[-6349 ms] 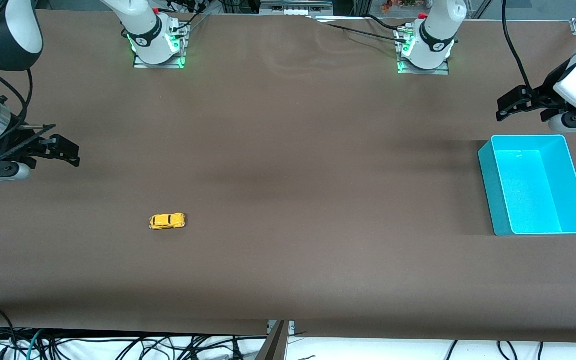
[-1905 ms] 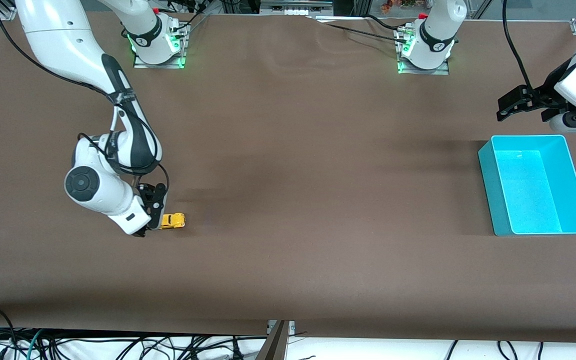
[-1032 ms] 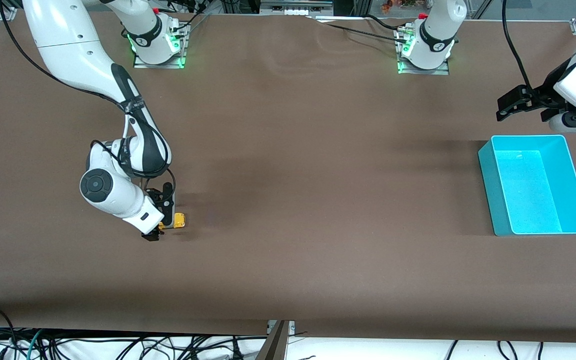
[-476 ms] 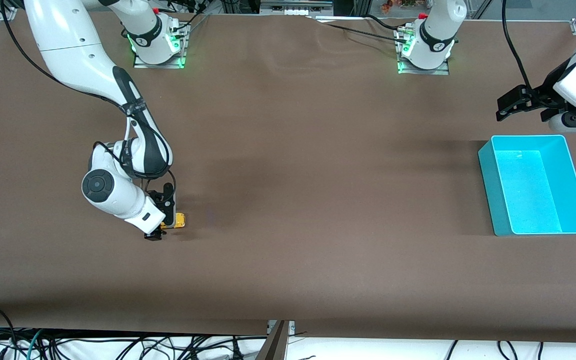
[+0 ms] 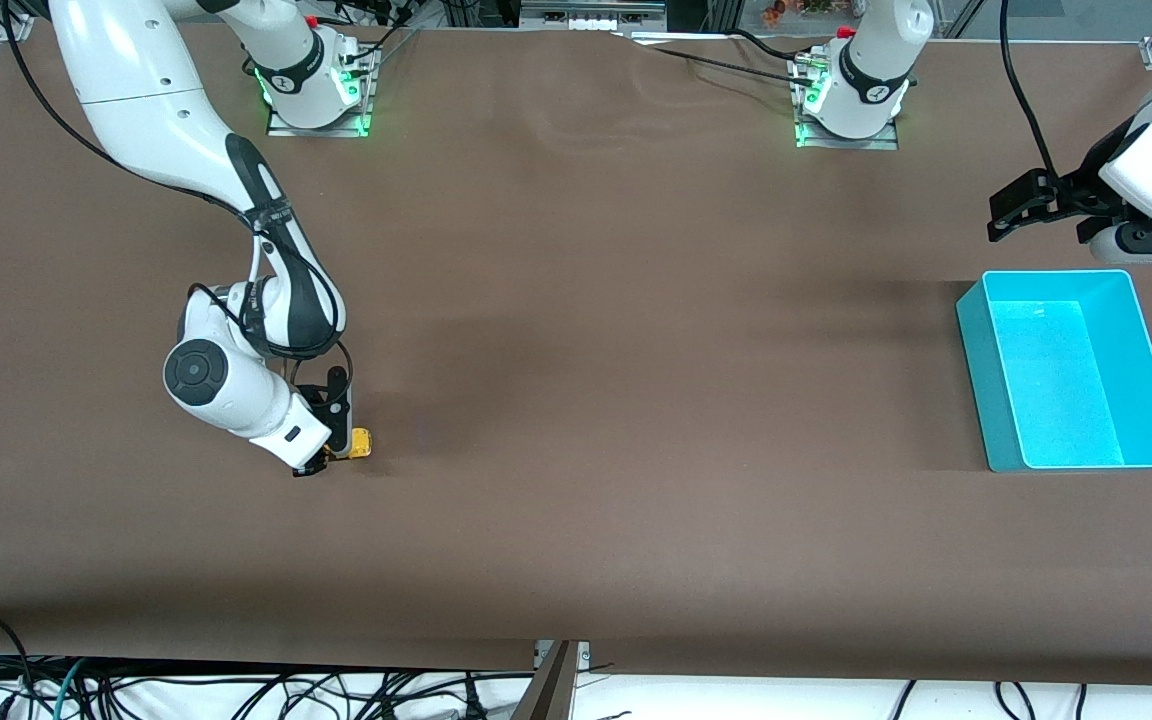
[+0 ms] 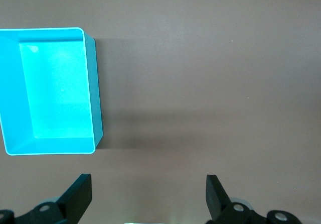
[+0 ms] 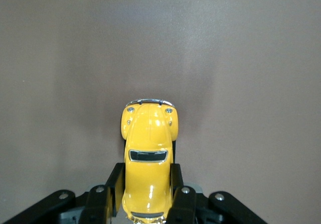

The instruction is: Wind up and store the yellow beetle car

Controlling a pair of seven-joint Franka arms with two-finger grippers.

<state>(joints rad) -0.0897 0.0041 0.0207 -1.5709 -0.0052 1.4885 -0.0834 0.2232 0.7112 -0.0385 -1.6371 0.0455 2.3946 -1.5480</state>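
The yellow beetle car stands on the brown table toward the right arm's end, half hidden by the gripper. My right gripper is low over it and shut on its sides. In the right wrist view the car sits between the black fingers, nose pointing away from the gripper. My left gripper is open and empty, waiting above the table beside the turquoise bin. In the left wrist view its gripper is spread wide over bare table.
The turquoise bin is empty and stands at the left arm's end of the table; it also shows in the left wrist view. The arm bases stand along the table's back edge. Cables hang below the front edge.
The right arm swung in from the table's end, came down over the car and closed its fingers on it. The car has barely moved. The left gripper stayed where it was.
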